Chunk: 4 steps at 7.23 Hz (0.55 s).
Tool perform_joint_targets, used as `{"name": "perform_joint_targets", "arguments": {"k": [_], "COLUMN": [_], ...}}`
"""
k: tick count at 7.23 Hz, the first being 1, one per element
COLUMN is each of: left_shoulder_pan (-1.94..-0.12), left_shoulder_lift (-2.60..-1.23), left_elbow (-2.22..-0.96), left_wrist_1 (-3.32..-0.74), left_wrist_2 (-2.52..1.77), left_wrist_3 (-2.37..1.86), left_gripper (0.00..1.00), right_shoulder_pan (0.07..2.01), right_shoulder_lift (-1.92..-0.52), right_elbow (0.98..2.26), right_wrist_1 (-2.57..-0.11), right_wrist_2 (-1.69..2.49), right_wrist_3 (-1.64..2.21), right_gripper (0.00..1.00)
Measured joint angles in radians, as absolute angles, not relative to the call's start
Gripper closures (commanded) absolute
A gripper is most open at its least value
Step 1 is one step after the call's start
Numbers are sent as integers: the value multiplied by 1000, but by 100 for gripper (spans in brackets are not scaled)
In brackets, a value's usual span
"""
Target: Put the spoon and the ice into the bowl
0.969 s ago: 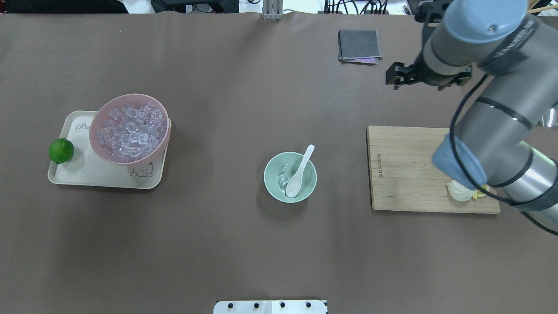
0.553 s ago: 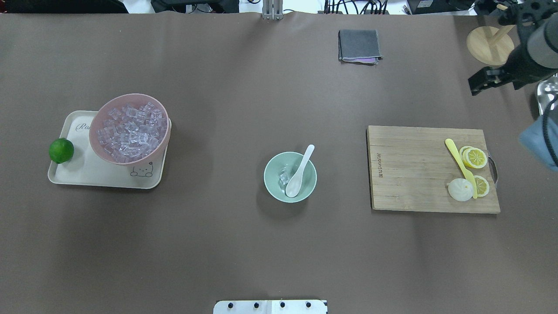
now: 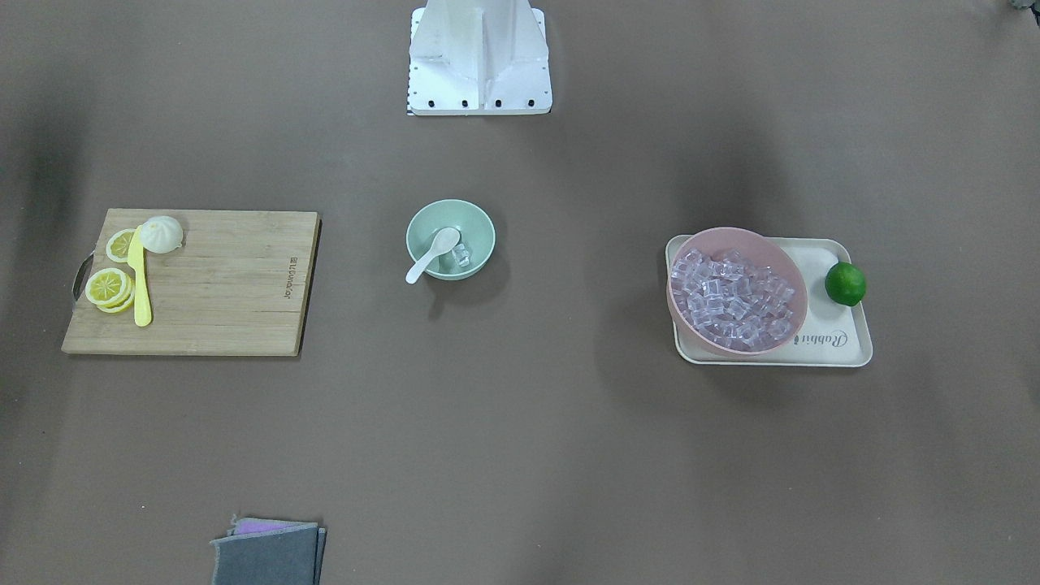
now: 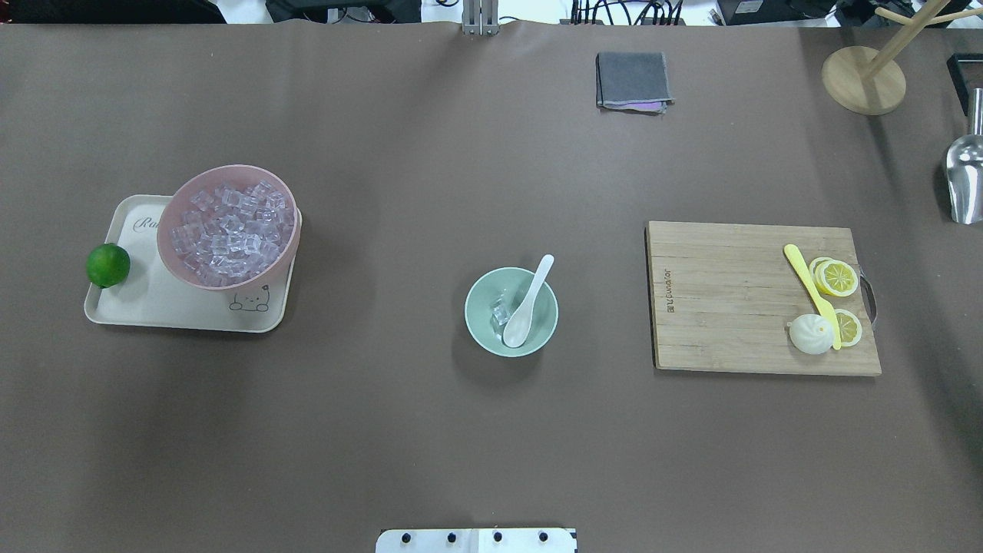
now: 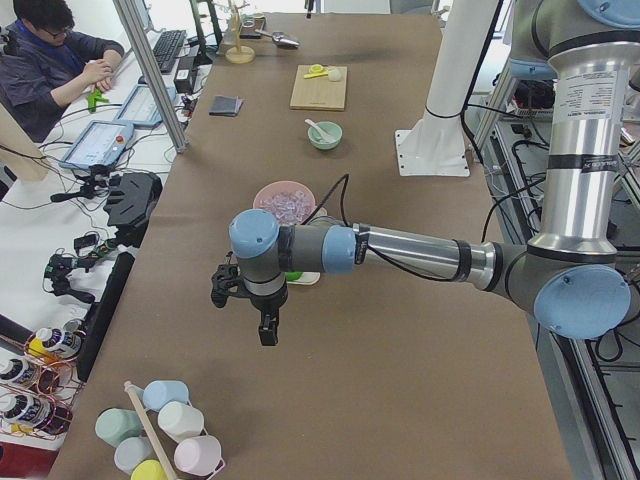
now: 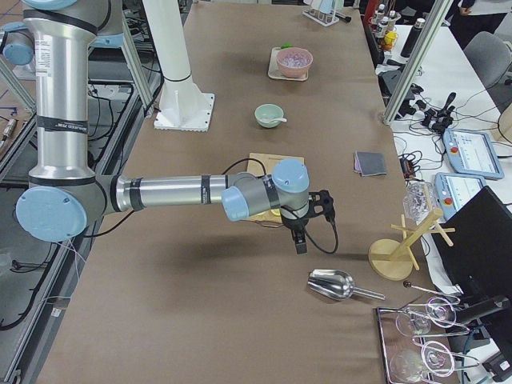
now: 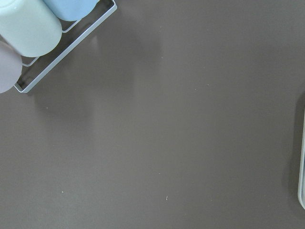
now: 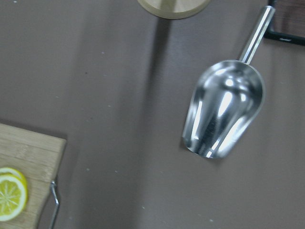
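Hovering left gripper (image 5: 266, 330): far from the bowl (image 4: 480, 307), beyond the tray (image 4: 153, 319); whether wide or narrow, I cannot tell.
Right gripper (image 6: 299, 242): far from the bowl, beyond the cutting board (image 4: 729, 299); its width cannot be told either.
Bowl: upright, pale green.
Spoon (image 4: 530, 299): scoop inside the bowl, handle leaning over its rim.
Ice (image 4: 501, 311): a few clear cubes at the bowl's bottom, just beside the scoop.

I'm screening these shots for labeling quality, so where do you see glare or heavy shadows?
Right wrist view: bright glare streaks on the metal scoop. Overhead view: sharp, broad soft shadows across the table, a darker one beside the bowl.
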<state>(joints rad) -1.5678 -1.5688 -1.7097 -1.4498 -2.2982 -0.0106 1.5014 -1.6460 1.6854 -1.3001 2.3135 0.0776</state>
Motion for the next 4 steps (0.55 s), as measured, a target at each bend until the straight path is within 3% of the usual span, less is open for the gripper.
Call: {"name": "perform_joint_targets", "arguments": {"k": [2,4], "left_shoulder_pan": [-1568,-1568], "left_shoulder_lift": [-1560,-1559], "left_elbow": [-1705,-1696], "left_wrist_1": [-1464,-1466], "left_wrist_2": [-2298,-2298], "left_wrist_3": [-11,-12], "left_gripper": [2,2], "right_shoulder_pan": [1589,1608], "right_shoulder_lift": [-1653,-1646], "right_elbow": [1682,1762], "right_wrist_1": [-1427,-1673], "right_wrist_2": [2325,2316], "right_wrist_3": [-65,-113], "right_gripper": [0,0]}}
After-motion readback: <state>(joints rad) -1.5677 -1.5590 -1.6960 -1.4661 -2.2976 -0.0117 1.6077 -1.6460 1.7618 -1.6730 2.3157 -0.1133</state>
